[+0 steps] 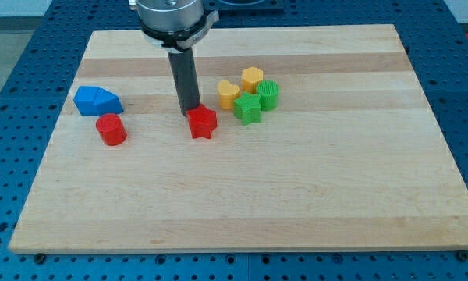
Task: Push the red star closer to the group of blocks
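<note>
The red star lies on the wooden board, left of a cluster of blocks: a yellow heart-like block, a yellow hexagon, a green star and a green round ribbed block. My tip stands right at the star's upper left edge, touching or nearly touching it. A small gap separates the star from the green star.
A red cylinder and two blue blocks side by side sit at the view's left. The wooden board rests on a blue perforated table.
</note>
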Robot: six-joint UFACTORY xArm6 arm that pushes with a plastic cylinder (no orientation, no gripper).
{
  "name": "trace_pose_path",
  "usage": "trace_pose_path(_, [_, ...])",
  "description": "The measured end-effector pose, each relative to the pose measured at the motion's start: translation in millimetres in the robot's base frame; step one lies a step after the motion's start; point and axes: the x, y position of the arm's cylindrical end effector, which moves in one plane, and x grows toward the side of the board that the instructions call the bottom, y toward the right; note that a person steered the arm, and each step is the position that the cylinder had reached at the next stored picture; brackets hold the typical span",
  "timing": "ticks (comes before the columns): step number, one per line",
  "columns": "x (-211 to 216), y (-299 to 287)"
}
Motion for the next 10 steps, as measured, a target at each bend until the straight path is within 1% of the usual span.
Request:
trace_pose_path(2, [0,-35])
trace_pose_path(3, [15,-37])
trace_pose_path(4, [31,-31])
trace_pose_path(5, [35,-25])
trace_pose_path(7, [31,13])
trace_pose_path(10, [27,32])
